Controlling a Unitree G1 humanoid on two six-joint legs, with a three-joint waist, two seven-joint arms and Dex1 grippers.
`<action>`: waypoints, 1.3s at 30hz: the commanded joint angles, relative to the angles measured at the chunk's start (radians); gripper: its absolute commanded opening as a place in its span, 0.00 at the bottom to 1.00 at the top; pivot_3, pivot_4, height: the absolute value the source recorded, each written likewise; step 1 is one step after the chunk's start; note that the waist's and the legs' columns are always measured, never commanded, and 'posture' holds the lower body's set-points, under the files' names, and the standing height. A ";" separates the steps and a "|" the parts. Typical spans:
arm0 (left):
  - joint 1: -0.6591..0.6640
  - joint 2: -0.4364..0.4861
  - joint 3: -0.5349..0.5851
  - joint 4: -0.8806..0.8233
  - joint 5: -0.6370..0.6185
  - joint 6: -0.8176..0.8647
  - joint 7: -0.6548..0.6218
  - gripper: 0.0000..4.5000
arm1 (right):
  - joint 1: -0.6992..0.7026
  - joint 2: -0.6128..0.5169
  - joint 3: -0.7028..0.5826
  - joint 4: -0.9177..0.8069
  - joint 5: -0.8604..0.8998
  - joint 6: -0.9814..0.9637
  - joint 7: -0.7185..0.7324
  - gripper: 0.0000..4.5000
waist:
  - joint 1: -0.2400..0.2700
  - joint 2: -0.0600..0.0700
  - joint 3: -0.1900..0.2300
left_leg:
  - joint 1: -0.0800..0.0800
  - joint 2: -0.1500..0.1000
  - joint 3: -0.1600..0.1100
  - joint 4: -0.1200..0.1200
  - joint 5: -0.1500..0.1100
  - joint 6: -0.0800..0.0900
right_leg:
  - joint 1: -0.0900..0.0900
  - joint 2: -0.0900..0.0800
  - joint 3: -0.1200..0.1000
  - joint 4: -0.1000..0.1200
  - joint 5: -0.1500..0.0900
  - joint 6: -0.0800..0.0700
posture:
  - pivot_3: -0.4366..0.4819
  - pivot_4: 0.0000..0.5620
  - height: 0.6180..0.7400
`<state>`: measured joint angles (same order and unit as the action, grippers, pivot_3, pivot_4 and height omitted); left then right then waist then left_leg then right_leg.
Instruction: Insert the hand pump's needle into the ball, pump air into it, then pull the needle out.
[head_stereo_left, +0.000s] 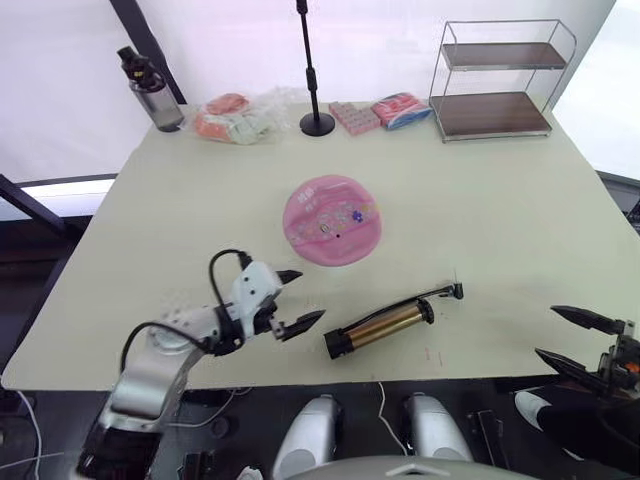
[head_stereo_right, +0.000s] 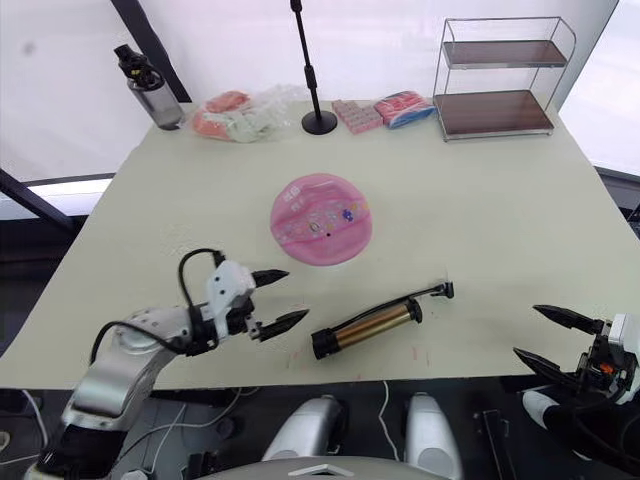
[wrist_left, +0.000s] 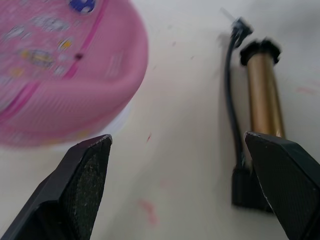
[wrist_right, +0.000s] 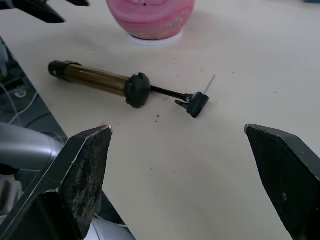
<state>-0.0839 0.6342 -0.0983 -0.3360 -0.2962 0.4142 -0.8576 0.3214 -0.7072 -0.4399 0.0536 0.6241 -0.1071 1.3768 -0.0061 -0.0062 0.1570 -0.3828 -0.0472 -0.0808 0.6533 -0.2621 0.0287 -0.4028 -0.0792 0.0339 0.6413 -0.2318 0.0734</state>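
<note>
The left tool (head_stereo_left: 294, 300) hovers over the tabletop (head_stereo_left: 500, 220) near its front edge, fingers spread wide and holding nothing. Beyond it lies the flat pink ball (head_stereo_left: 332, 221). Just right of that tool the hand pump (head_stereo_left: 385, 325) lies on its side, its needle (wrist_right: 209, 84) resting free. The right tool (head_stereo_left: 568, 336) is wide open and empty at the front right corner

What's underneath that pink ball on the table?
A thin white rim shows under the pink ball, likely a ring or stand on the table. The ball covers the rest of it, so its shape stays unclear.
</note>
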 joint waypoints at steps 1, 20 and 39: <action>-0.090 -0.017 -0.095 -0.039 0.002 0.106 -0.012 1.00 | 0.014 0.006 -0.019 -0.082 0.031 0.006 -0.002 0.99 | -0.001 0.000 0.000 | 0.000 0.000 0.000 0.000 0.000 0.000 | 0.000 0.000 0.000 0.000 0.000 0.000 | 0.48 0.27 1.00; -0.410 -0.233 -0.341 0.189 0.104 0.259 0.039 0.61 | 0.076 0.058 -0.047 -0.245 0.045 0.004 -0.104 1.00 | -0.002 -0.002 0.001 | -0.001 -0.001 -0.001 0.001 0.000 0.000 | 0.000 0.001 0.000 0.000 0.000 0.000 | 0.48 0.27 1.00; -0.471 -0.315 -0.425 0.373 0.224 0.192 0.042 0.28 | 0.051 0.060 -0.032 -0.239 0.036 0.001 -0.118 1.00 | -0.001 -0.002 0.001 | 0.000 -0.001 -0.002 0.001 0.000 0.000 | 0.000 0.001 0.000 0.000 0.000 0.000 | 0.48 0.27 1.00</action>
<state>-0.5337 0.3255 -0.5222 0.0360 -0.0868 0.6336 -0.8099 0.3747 -0.6457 -0.4517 -0.1733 0.6492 -0.0928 1.2582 -0.0074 -0.0079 0.1580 -0.3832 -0.0486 -0.0823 0.6541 -0.2619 0.0286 -0.4026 -0.0784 0.0337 0.6417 -0.2318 0.0738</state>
